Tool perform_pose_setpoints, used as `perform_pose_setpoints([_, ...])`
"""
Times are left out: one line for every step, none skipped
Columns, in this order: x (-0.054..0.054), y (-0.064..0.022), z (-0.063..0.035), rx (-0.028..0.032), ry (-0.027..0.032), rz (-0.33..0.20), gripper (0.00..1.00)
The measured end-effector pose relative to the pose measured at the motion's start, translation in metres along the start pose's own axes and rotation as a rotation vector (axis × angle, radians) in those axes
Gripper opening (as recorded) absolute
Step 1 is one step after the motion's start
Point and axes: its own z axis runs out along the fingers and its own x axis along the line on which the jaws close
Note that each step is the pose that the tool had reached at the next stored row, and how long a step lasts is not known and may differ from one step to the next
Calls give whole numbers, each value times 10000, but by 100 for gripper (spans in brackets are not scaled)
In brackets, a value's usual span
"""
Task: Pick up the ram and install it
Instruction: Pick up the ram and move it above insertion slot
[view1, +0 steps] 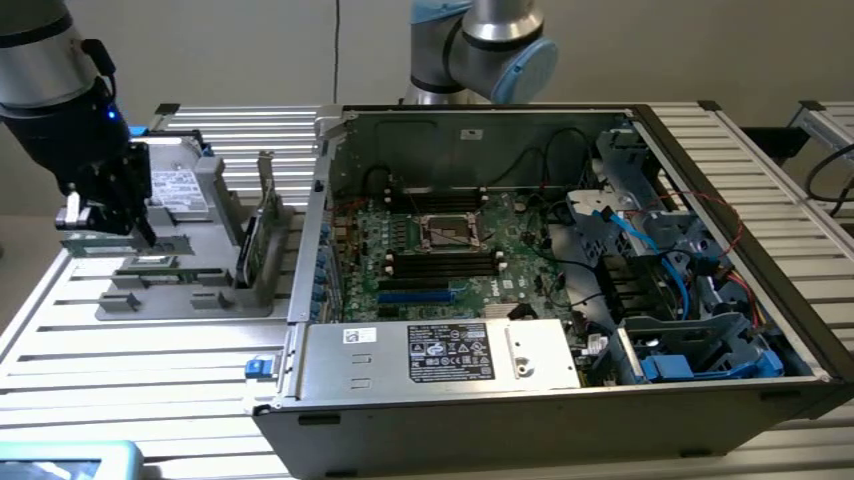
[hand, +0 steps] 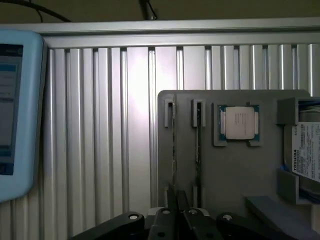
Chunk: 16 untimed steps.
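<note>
While pincer (hand: 176, 196) stands over ram (hand: 173, 145), processor (hand: 239, 122) (silver) lies near.

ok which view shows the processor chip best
The wrist view: the processor chip faces the camera squarely, silver lid and green border clear. In the exterior view it is mostly hidden behind the gripper and the green board.

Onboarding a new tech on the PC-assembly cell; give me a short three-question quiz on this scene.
1. True or false: the computer case is open, with its motherboard exposed.
2. The end effector is above: A the gray tray; B the case; C a conveyor belt.
3. Fill in: in the tray, the square silver chip lies between the memory sticks and the ____.
Key: 1 true; 2 A; 3 hard drive.
</note>
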Motion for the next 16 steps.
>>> perform_pose_setpoints([1,-20,-45,-1,1,0,12])
perform_pose_setpoints([3,-47,-91,-1,1,-1,12])
perform_pose_setpoints([6,-78,-138,0,0,-1,12])
perform_pose_setpoints([10,-115,-183,-1,0,0,12])
perform_pose_setpoints([14,-153,-228,0,-3,0,12])
perform_pose_setpoints([20,-193,-274,-1,-6,0,12])
perform_pose_setpoints([26,-233,-319,-1,-10,-1,12])
perform_pose_setpoints([31,-272,-365,-1,-14,-1,12])
perform_pose_setpoints([36,-312,-411,-2,-17,-1,12])
perform_pose_setpoints([42,-355,-460,-2,-22,-1,12])
perform_pose_setpoints([47,-395,-506,-3,-25,-1,12])
perform_pose_setpoints([53,-435,-551,-3,-28,-1,12])
perform_pose_setpoints([58,-475,-597,-4,-31,-1,12])
perform_pose_setpoints([63,-515,-642,-3,-35,-2,12])
perform_pose_setpoints([68,-555,-688,-5,-37,-1,12])
perform_pose_setpoints([73,-595,-733,-5,-40,-1,12])
